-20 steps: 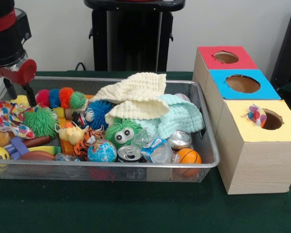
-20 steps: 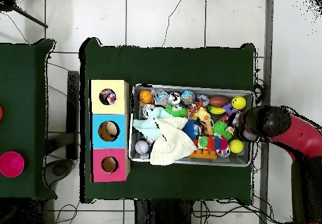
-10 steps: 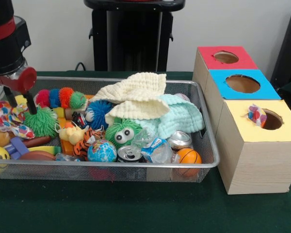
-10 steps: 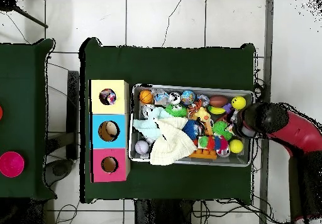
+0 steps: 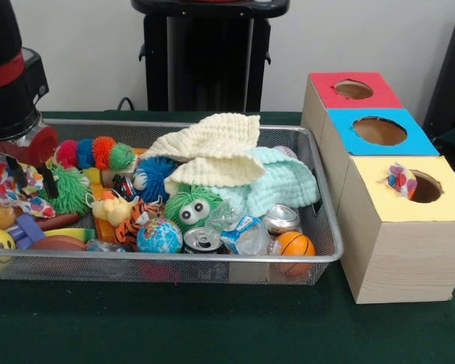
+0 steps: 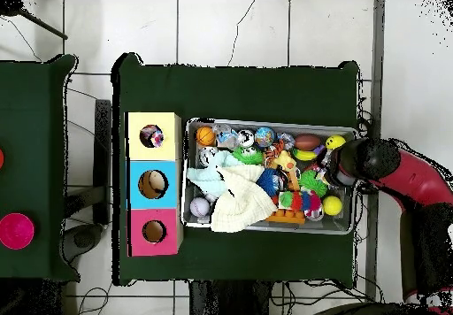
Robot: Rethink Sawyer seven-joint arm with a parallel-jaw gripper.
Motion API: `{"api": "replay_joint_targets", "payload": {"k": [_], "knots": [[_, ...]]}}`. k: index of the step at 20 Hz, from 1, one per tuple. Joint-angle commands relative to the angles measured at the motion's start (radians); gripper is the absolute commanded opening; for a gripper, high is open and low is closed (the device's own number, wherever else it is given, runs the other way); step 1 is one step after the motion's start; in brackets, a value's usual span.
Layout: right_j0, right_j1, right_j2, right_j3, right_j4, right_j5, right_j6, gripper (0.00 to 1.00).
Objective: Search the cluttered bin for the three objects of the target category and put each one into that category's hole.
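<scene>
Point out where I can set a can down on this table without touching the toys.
Bare green cloth runs in front of the wire bin and before the yellow box. In the overhead view another bare strip lies along the bin's other long side. The bin itself is packed, towels heaped mid-bin, the gripper down among toys at its end.

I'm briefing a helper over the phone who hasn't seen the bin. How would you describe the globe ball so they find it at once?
Start at the wire mesh bin on the green table. Along its front edge, the globe ball lies between the tiger toy and a can. It is the only ball printed as a blue-and-green world map.
</scene>
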Motion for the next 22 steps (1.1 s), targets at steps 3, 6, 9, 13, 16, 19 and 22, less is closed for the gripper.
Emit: {"api": "replay_joint_targets", "payload": {"k": [3,6,9,13,16,19,22], "knots": [[-0.027,0.04,0.092,-0.04,-0.044,0.015,-0.187,1.0],[-0.045,0.038,0.096,-0.023,-0.045,-0.004,-0.189,1.0],[-0.065,0.028,0.107,-0.013,-0.03,0.007,-0.187,1.0],[-0.082,-0.046,0.09,0.012,0.006,0.064,-0.124,1.0],[-0.072,-0.084,0.053,0.02,0.006,0.115,-0.079,1.0],[-0.08,-0.097,0.056,0.05,-0.019,0.092,-0.114,1.0],[-0.083,-0.089,0.069,0.095,-0.034,0.027,-0.118,1.0]]}}
